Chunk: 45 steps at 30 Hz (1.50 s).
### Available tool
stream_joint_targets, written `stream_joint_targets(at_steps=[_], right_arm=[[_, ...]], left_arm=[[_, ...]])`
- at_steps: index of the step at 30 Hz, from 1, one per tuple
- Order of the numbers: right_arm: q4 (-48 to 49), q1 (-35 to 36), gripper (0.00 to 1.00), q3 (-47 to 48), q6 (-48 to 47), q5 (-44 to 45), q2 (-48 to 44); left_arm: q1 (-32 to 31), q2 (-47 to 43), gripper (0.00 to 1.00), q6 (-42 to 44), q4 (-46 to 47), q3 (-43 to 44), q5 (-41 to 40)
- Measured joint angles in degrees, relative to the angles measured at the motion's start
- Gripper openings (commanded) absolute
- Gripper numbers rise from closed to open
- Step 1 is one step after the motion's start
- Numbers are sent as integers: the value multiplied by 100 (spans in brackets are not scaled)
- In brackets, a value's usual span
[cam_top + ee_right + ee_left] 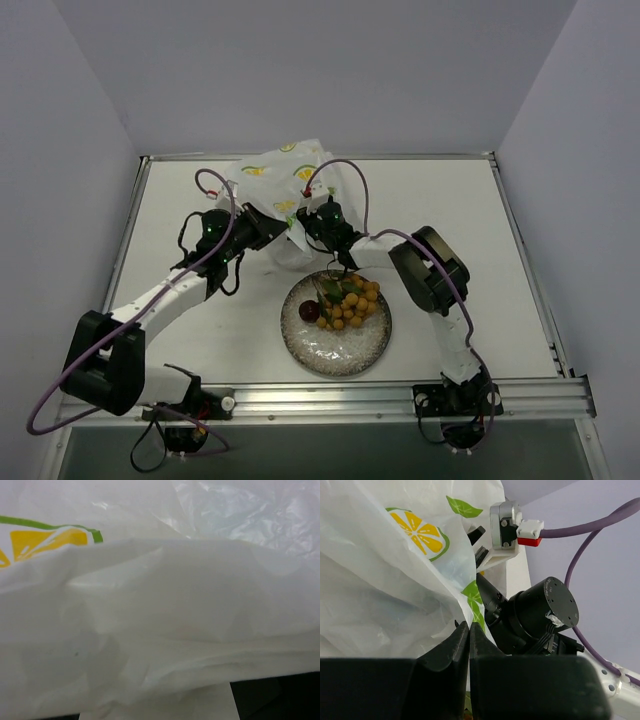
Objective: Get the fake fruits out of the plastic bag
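The plastic bag (278, 180) is white with citrus prints and stands bunched up behind the plate. My left gripper (279, 227) is shut on the bag's edge; in the left wrist view its fingertips (469, 628) pinch the thin film (385, 580). My right gripper (308, 228) reaches into the bag's near side, and in the right wrist view white plastic (160, 605) covers its fingers. A bunch of yellow-orange berries (353, 303) with green leaves and one dark maroon ball (310, 311) lie on the speckled glass plate (340, 358). The other fruits are hidden.
The right arm's wrist motor (540, 611) and camera mount (506, 526) sit close beside my left fingers. Purple cables (345, 170) loop over the bag. The table's metal front rail (400, 398) runs just below the plate.
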Motion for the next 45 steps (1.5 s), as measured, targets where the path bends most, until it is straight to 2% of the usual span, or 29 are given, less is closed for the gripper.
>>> stream_joint_targets(at_steps=[7, 11, 15, 24, 34, 45], right_arm=[[225, -101, 74, 42, 33, -345, 396], [520, -111, 38, -254, 81, -367, 323], [881, -111, 25, -935, 214, -361, -44], [1285, 17, 23, -2184, 415, -120, -1480], [944, 800, 22, -3272, 501, 706, -3126], [-474, 839, 22, -2964, 483, 1528, -4017]], left_arm=[[31, 289, 2, 0, 9, 0, 74], [92, 291, 2, -2, 26, 0, 76], [118, 289, 2, -4, 48, 0, 76], [125, -9, 2, 13, -28, -2, 2], [186, -74, 2, -11, -24, -2, 7], [284, -50, 2, -188, 223, -2, 205]])
